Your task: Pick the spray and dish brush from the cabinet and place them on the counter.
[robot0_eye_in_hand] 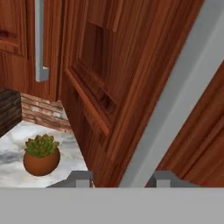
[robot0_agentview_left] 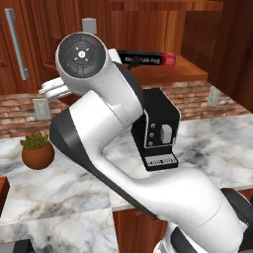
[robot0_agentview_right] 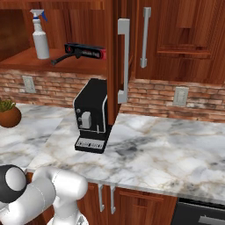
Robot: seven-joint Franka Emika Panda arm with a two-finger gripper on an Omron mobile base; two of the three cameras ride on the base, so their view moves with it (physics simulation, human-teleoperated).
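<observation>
The spray point(robot0_agentview_right: 40, 36) is standing upright near the left end of the open cabinet's point(robot0_agentview_right: 66, 61) shelf, trigger head up. Just to its right the dish brush point(robot0_agentview_right: 61, 58) is lying on the shelf, its dark stick angling out toward the front edge from under a long black-and-red box point(robot0_agentview_right: 85, 51). Below, the counter point(robot0_agentview_right: 167, 149) is carrying a black coffee machine point(robot0_agentview_right: 91, 115) under the shelf's right end and a potted succulent point(robot0_agentview_left: 36, 150) toward the left end by the brick wall. In the hand view the gripper point(robot0_eye_in_hand: 118, 178) is sitting right against an open door, its tips either side of the grey bar handle point(robot0_eye_in_hand: 175, 109); they look open around it, though contact is hard to confirm.
</observation>
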